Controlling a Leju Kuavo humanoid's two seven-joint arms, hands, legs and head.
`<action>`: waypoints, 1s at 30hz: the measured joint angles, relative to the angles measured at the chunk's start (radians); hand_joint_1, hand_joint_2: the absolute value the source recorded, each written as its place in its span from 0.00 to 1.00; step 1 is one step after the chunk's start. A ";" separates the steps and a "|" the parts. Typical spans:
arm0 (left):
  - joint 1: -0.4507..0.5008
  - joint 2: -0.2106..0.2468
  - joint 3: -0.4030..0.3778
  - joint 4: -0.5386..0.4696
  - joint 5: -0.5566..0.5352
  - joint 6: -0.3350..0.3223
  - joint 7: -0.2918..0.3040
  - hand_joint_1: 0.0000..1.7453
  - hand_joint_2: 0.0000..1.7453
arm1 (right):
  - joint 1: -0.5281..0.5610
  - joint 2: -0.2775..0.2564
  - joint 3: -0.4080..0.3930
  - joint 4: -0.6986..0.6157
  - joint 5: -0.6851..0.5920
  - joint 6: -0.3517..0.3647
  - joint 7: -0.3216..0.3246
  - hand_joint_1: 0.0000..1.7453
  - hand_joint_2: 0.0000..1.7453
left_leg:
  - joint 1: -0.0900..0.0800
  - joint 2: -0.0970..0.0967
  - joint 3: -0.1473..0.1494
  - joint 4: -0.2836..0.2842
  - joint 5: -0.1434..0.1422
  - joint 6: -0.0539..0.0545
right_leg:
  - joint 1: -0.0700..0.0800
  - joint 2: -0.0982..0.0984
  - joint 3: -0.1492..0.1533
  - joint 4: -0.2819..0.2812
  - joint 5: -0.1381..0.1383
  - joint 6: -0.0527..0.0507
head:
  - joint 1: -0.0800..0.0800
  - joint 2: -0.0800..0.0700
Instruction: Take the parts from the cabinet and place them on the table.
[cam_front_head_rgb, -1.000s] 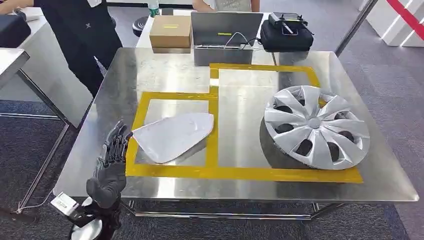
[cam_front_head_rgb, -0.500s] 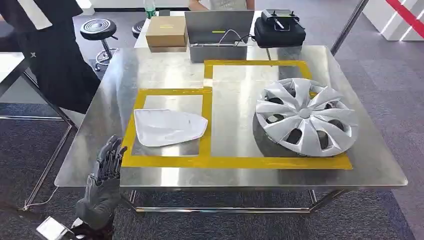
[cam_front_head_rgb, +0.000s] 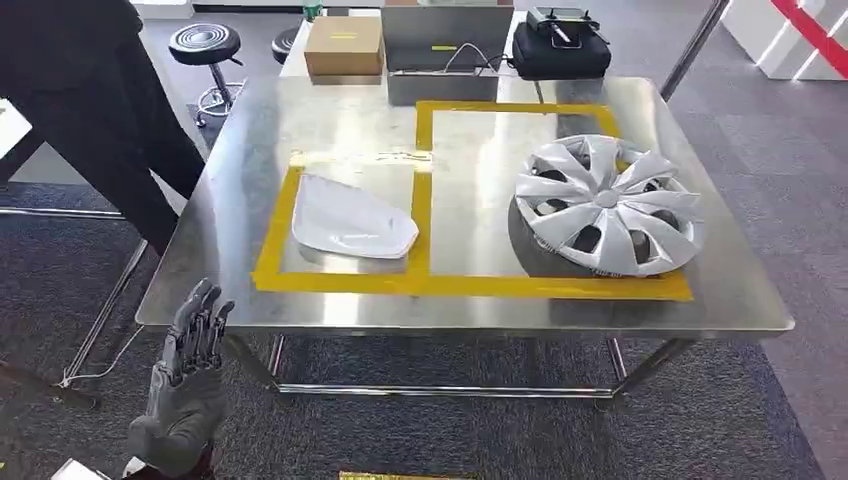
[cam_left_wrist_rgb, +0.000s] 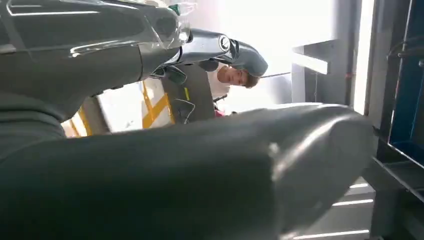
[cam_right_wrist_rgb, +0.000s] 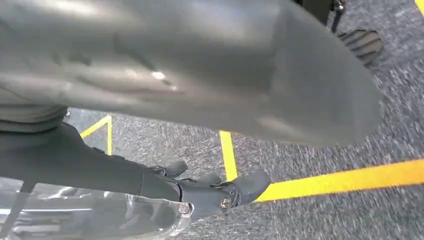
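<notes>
- I see a brushed steel table (cam_front_head_rgb: 250, 290) with yellow tape outlines (cam_front_head_rgb: 420, 282).
- The left outline holds a white, curved shell part (cam_front_head_rgb: 350, 217); the right holds a silver spoked wheel cover (cam_front_head_rgb: 608, 205).
- My left hand (cam_front_head_rgb: 185, 385) hangs below the table edge, fingers apart, holding nothing.
- My right hand (cam_right_wrist_rgb: 200, 75) hangs over grey carpet (cam_right_wrist_rgb: 320, 150); I cannot tell its state.

— What carries the parts?
— A steel surface (cam_front_head_rgb: 240, 215) on metal legs, marked with yellow tape (cam_front_head_rgb: 422, 200) in two boxes.
— What lies in them?
— A white curved panel (cam_front_head_rgb: 350, 218) in the smaller left box; a silver wheel cover (cam_front_head_rgb: 607, 204) in the larger right one, overlapping the tape.
— And at the far edge?
— A cardboard box (cam_front_head_rgb: 343, 46), an open grey box (cam_front_head_rgb: 446, 50) and a black case (cam_front_head_rgb: 560, 50)
</notes>
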 joint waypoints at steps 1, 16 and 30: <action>-0.001 0.000 0.000 0.000 0.000 -0.001 0.000 0.00 0.00 | 0.001 0.000 0.000 0.001 0.000 0.000 0.000 0.00 0.00 | 0.007 0.006 -0.011 -0.003 0.017 0.016 | -0.005 0.000 -0.008 0.012 -0.018 0.002 | 0.001 0.000; -0.004 0.001 -0.004 0.003 0.002 -0.017 0.000 0.00 0.00 | -0.003 -0.005 0.002 0.006 0.003 0.001 0.000 0.00 0.00 | -0.012 0.014 -0.174 0.037 0.146 -0.001 | 0.017 -0.003 0.188 -0.037 -0.159 -0.054 | 0.012 0.000; -0.010 0.003 -0.004 0.007 0.011 -0.044 0.000 0.00 0.00 | -0.008 -0.004 0.002 0.007 -0.003 0.001 0.000 0.00 0.00 | 0.007 -0.002 0.014 -0.015 0.000 -0.012 | 0.012 -0.007 0.017 -0.012 -0.005 -0.016 | 0.005 0.000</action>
